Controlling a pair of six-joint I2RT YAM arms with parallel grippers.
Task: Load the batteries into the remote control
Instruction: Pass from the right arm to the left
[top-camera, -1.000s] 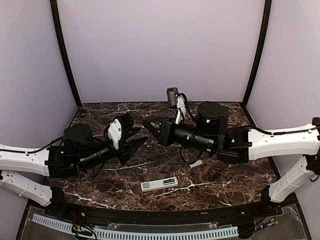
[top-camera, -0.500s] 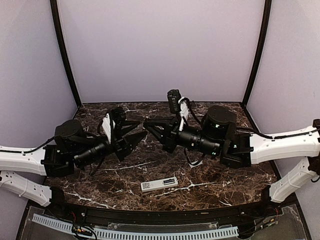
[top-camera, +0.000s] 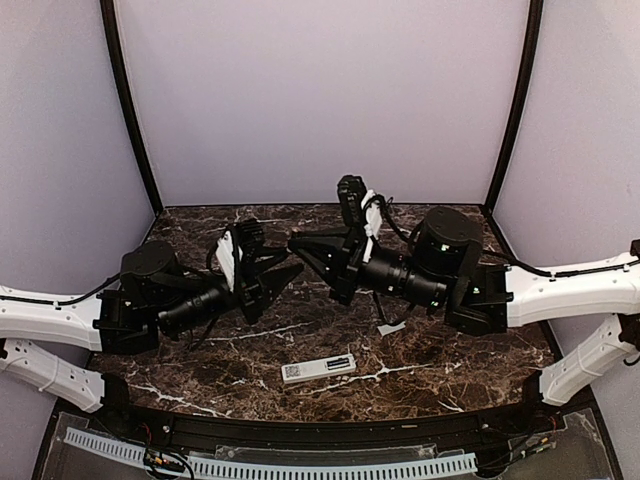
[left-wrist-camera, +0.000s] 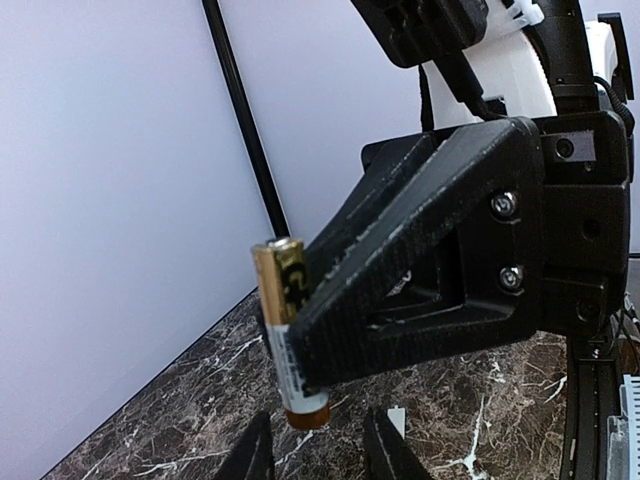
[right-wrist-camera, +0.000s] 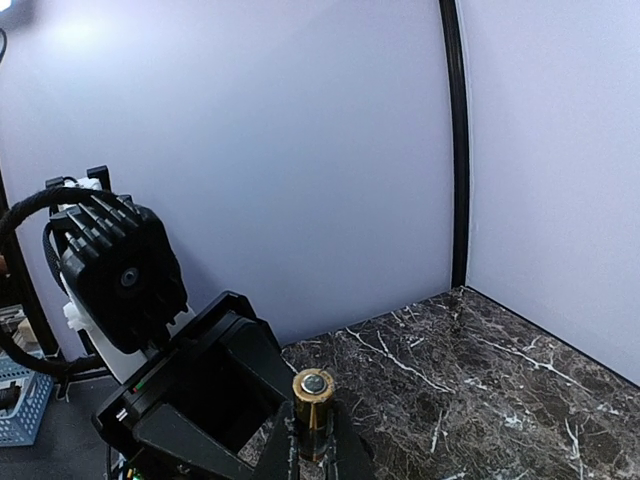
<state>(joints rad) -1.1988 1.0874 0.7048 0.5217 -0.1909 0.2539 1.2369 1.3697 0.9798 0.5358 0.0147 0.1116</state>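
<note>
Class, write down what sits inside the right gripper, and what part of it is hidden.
A battery, gold end up, is clamped in the right gripper. From the right wrist view its top shows; the fingers cover its lower part.

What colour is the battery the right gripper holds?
The battery is gold above, white below; clearest in the left wrist view.

Right in front of the left gripper (left-wrist-camera: 320, 450), the right gripper (top-camera: 294, 243) and its battery (left-wrist-camera: 281, 300) block the way. Open room lies below both, over the table (top-camera: 450, 370).

Battery (left-wrist-camera: 277, 290) is glossy metal, right gripper (top-camera: 296, 245) matt plastic, table (top-camera: 450, 370) perhaps polished marble.
</note>
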